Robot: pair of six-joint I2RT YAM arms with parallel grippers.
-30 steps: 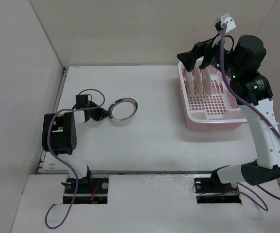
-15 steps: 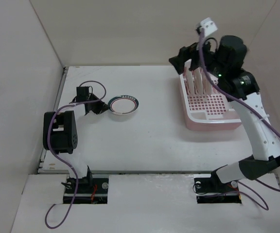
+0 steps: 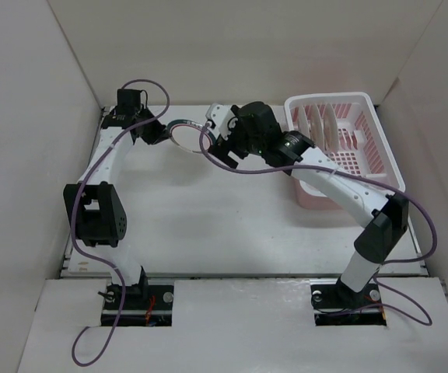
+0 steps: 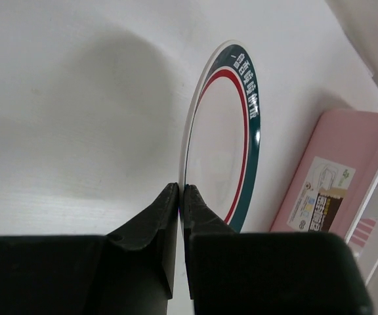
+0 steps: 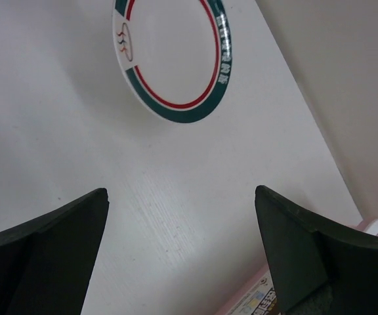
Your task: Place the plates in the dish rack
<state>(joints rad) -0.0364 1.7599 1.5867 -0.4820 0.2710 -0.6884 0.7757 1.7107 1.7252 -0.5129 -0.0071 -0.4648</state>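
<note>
1. Whereas a second ago the green-rimmed plate (image 3: pixel 183 132) was low over the middle-left tabletop (image 3: pixel 232 225), it is now raised on edge near the far left corner.
2. Left claw (image 4: pixel 181 190) is pressed together, pinching the plate's rim.
3. Right claw (image 5: pixel 181 193) has swung away from above the dish rack (image 3: pixel 329 99) and now faces the plate, spread wide and touching nothing.
4. Other plates (image 3: pixel 317 124) stand upright in the rack.
5. This looks like a handover, so the right arm can carry this plate to the rack.
</note>
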